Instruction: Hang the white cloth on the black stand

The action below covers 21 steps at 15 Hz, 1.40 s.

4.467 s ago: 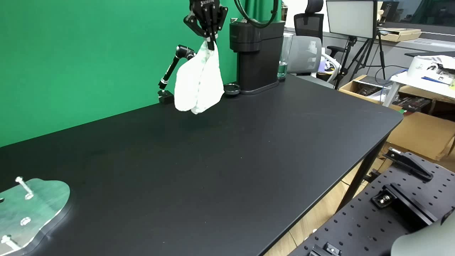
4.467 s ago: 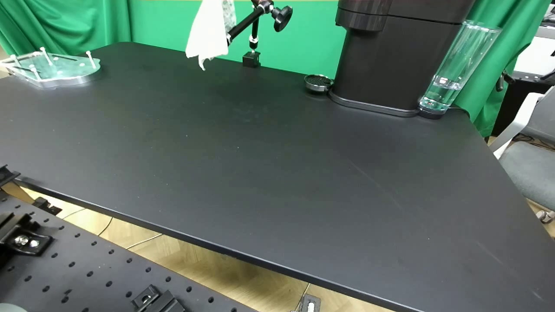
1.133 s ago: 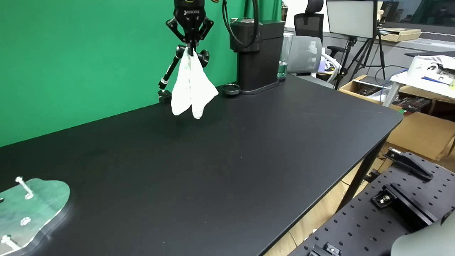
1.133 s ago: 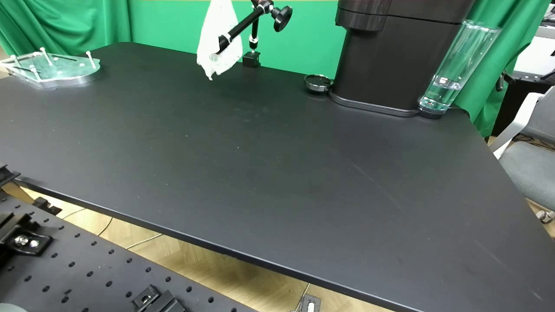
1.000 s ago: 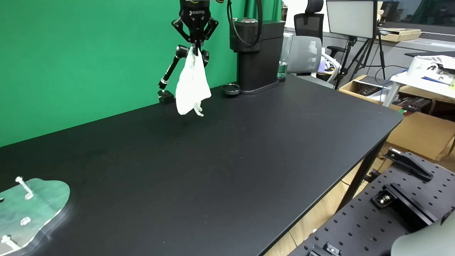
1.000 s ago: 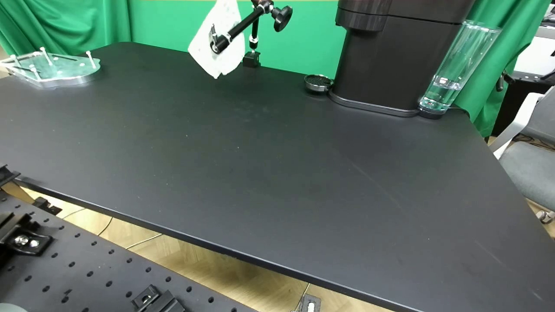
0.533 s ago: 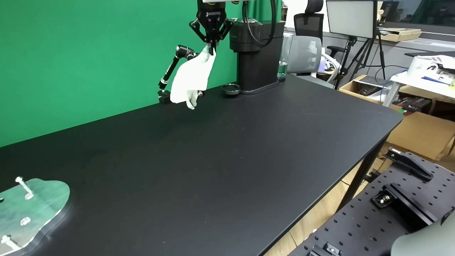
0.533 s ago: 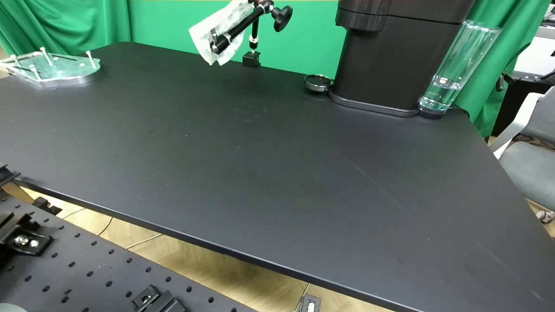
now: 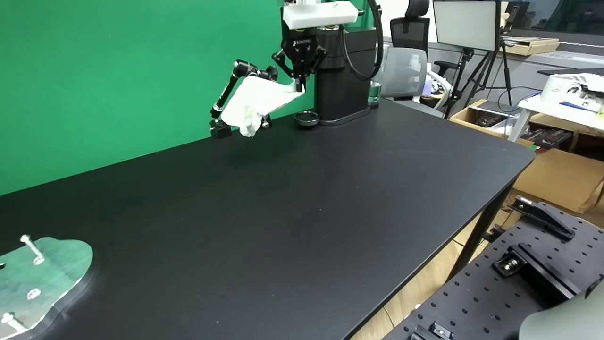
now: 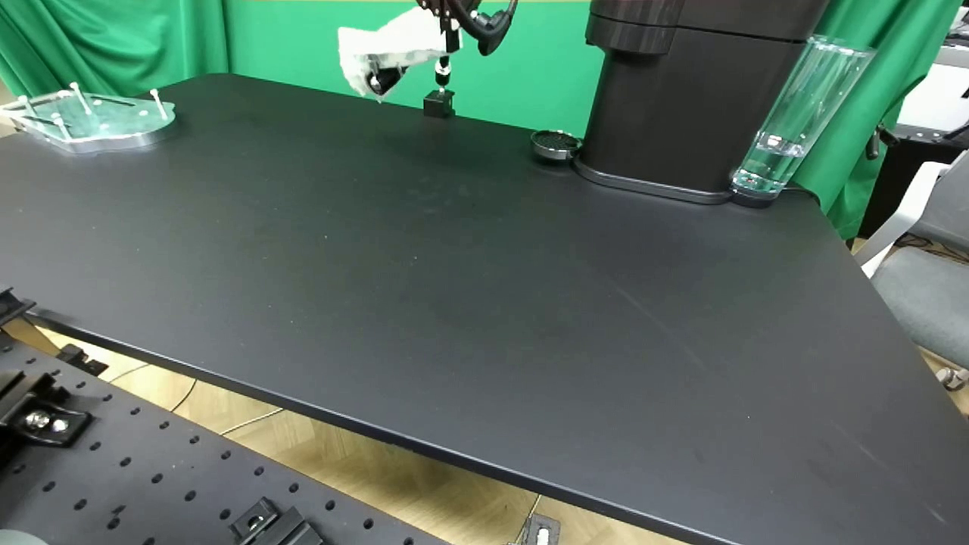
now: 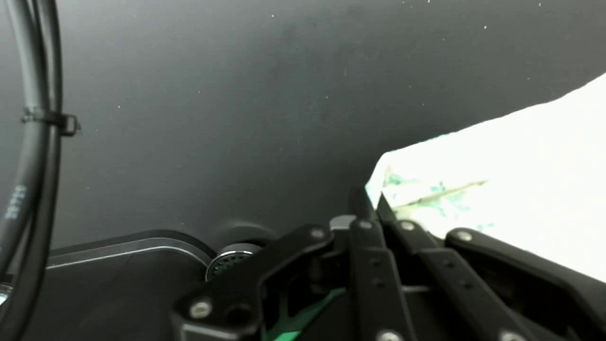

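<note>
The white cloth (image 9: 257, 101) is pinched at one corner by my gripper (image 9: 300, 86) and stretches sideways from it to the black stand. The stand (image 9: 230, 89) is a jointed arm on a small base at the table's back edge; the base also shows in an exterior view (image 10: 438, 104). There the cloth (image 10: 394, 42) covers the middle of the stand's slanting arm, and the arm's end pokes out under it. My gripper (image 10: 452, 38) is beside the stand's upper joint. In the wrist view the fingers (image 11: 374, 206) are closed on the cloth's corner (image 11: 521, 161).
A black coffee machine (image 10: 681, 106) with a clear water tank (image 10: 795, 121) stands behind and beside my gripper. A small round tray (image 9: 306, 118) sits by its base. A clear board with white pegs (image 9: 52, 264) lies on the table. A green backdrop (image 9: 118, 85) rises behind.
My gripper has moved away from the stand, to the right in both exterior views, and lower. The cloth went from hanging straight down to slanting sideways across the stand's arm.
</note>
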{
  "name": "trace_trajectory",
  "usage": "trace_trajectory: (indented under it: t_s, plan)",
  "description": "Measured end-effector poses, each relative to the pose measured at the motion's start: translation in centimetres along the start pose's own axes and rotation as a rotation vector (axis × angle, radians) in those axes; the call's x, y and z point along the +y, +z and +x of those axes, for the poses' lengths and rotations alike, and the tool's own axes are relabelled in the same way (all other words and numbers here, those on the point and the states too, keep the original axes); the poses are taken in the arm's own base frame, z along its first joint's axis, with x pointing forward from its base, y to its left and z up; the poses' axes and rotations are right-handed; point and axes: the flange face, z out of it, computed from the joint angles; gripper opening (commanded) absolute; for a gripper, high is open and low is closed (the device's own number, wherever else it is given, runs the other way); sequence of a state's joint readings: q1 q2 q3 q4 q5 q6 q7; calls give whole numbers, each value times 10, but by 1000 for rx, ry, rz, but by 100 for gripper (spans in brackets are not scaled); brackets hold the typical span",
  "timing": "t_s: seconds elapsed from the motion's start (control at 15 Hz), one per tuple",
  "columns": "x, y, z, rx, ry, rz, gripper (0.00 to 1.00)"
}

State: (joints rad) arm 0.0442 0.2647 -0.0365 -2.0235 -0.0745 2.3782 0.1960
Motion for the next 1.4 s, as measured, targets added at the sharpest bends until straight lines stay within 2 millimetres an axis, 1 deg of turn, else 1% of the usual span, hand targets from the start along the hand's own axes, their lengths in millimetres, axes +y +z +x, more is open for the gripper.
trace_trajectory:
  t_s: [0.07, 0.13, 0.47, 0.53, 0.87, 1.13, 1.27, 1.4]
  plan:
    - [2, 3, -2, -7, 3, -2, 27]
    - [4, 6, -4, -14, 6, -3, 28]
    - [8, 11, -9, -50, 11, -7, 61]
    - [9, 11, -9, -55, 13, -7, 69]
    - [14, 5, -9, -60, 24, -2, 100]
    - [23, -5, -12, -77, 18, -8, 100]
    - [32, -11, -23, -172, -28, -18, 100]
    - [46, -22, -37, -268, -94, -21, 100]
